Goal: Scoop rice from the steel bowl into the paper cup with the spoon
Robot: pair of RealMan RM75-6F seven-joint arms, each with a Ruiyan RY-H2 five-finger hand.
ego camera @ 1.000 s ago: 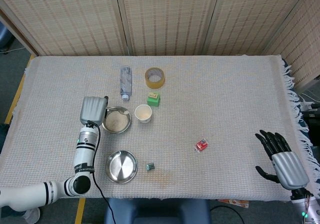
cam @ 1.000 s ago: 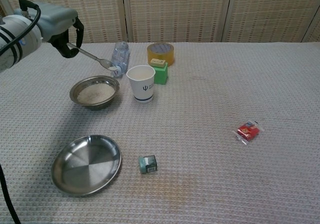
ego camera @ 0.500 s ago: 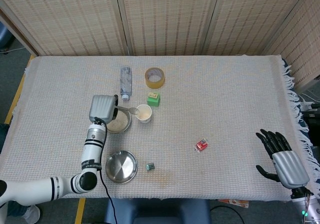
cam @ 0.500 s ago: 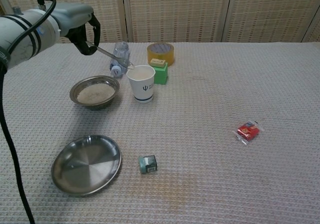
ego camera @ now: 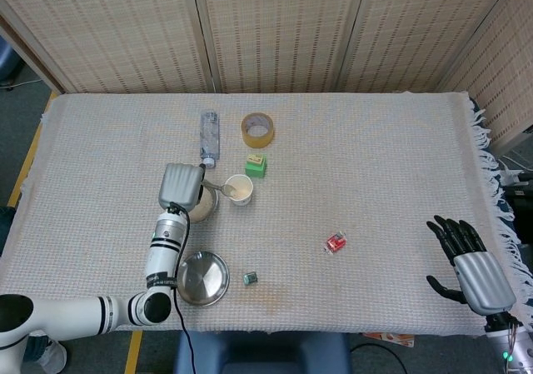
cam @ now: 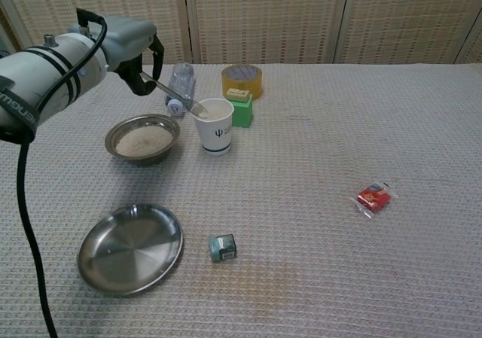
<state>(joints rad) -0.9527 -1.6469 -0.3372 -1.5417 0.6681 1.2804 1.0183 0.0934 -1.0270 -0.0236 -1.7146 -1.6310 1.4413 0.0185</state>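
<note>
My left hand [cam: 139, 52] [ego camera: 181, 184] grips the handle of a metal spoon [cam: 177, 97] [ego camera: 218, 187]. The spoon slopes down to the right, its bowl over the near rim of the white paper cup [cam: 212, 126] [ego camera: 239, 190]. The steel bowl [cam: 142, 139] holding rice sits just left of the cup; in the head view my hand covers most of it. My right hand [ego camera: 466, 263] rests open at the table's near right corner, far from these things, and shows only in the head view.
An empty steel plate [cam: 129, 248] lies near the front left. A green block [cam: 242, 108], a tape roll [cam: 242, 79] and a lying plastic bottle [cam: 178, 86] crowd behind the cup. A small teal box [cam: 222, 247] and a red packet [cam: 374, 199] lie further right.
My left hand has carried the spoon rightward from above the steel bowl to the paper cup, and the spoon's bowl now sits at the cup's rim. The right hand stayed still.
</note>
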